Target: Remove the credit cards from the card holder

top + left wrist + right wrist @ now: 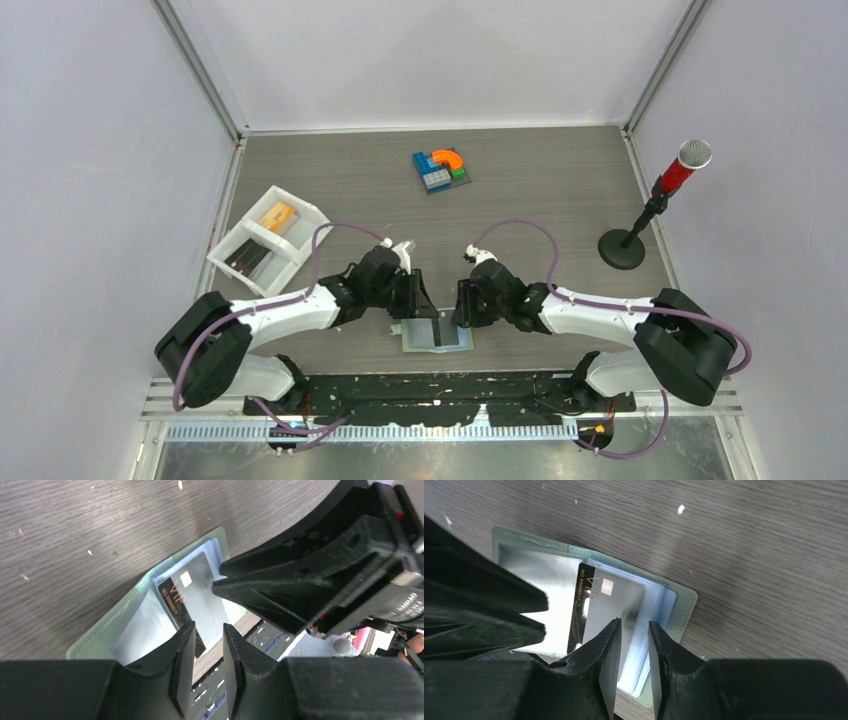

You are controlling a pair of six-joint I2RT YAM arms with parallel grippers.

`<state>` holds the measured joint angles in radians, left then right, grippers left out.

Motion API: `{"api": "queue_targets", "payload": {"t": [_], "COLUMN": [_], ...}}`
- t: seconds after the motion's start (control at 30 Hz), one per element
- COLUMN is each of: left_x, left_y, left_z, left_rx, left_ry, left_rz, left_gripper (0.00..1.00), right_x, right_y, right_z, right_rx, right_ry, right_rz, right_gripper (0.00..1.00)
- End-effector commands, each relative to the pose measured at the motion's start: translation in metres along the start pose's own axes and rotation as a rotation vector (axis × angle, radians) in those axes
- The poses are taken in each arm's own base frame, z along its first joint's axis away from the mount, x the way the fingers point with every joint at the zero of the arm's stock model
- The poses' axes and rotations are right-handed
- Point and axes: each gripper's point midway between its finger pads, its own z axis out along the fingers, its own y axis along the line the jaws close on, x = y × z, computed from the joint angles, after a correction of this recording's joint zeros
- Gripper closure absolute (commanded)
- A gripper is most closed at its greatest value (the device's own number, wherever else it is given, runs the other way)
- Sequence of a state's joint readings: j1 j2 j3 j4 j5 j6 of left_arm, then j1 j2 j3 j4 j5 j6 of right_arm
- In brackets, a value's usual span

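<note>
Lying open at the near edge of the grey wood-grain bench (pixel 560 200), midway between the two arm bases, the sage-green folding card holder (pixel 687 601) shows its light blue translucent sleeve pages (pixel 659 605). One black plastic card with gold "VIP" lettering and a chip (pixel 583 607) sits in the holder, its lettered end bare and the rest under a sleeve. No other card can be made out in the holder. The left gripper (pixel 207 650) stands at the holder's left side, jaws narrowly parted with nothing seen between them. The right gripper (pixel 634 645) stands over the sleeve pages at the right side, jaws likewise narrowly parted and pinching nothing that can be seen. Toward the left edge of the bench lies one white two-compartment tray (pixel 272 238). Its far compartment holds one orange card (pixel 278 216). Its near compartment holds dark cards (pixel 247 261), too small to count. One blue, orange and green toy block cluster (pixel 441 170) lies near the far edge. One red microphone on a black stand (pixel 650 210) occupies the right edge.
</note>
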<state>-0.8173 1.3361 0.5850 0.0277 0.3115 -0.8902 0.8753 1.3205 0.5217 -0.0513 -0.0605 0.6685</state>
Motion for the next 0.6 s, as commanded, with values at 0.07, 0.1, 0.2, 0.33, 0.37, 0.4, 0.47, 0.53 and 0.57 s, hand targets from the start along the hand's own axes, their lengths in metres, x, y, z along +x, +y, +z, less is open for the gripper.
{"api": "queue_targets", "payload": {"t": [0.07,0.1,0.2,0.33,0.37,0.4,0.47,0.53,0.57], "left_x": [-0.01,-0.01,-0.006,-0.001,0.001,0.002,0.004,0.006,0.007], "left_y": [-0.005,-0.002,0.009,0.024,0.027,0.029,0.031,0.033,0.035], "left_z": [0.016,0.017,0.017,0.013,0.012,0.011,0.01,0.01,0.01], "left_rx": [0.049,0.039,-0.002,-0.053,-0.064,-0.074,-0.08,-0.08,-0.084], "left_ry": [-0.046,-0.047,-0.05,-0.054,-0.052,-0.048,-0.049,-0.048,-0.045], "left_rz": [0.001,0.003,0.002,0.008,0.009,0.009,0.007,0.005,0.003], "left_gripper": [0.71,0.72,0.71,0.69,0.69,0.69,0.68,0.67,0.67], "right_x": [-0.001,0.0,0.005,0.009,0.01,0.011,0.012,0.012,0.011], "right_y": [0.01,0.009,0.003,-0.003,-0.004,-0.004,-0.005,-0.006,-0.005], "right_z": [0.008,0.008,0.009,0.01,0.011,0.011,0.011,0.011,0.01], "right_rx": [-0.078,-0.076,-0.057,-0.04,-0.037,-0.035,-0.034,-0.033,-0.034], "right_ry": [-0.012,-0.01,-0.008,0.0,0.003,0.005,0.005,0.002,0.0], "right_rz": [0.037,0.042,0.049,0.052,0.053,0.052,0.053,0.053,0.053], "right_gripper": [0.67,0.67,0.69,0.7,0.7,0.71,0.71,0.71,0.71]}}
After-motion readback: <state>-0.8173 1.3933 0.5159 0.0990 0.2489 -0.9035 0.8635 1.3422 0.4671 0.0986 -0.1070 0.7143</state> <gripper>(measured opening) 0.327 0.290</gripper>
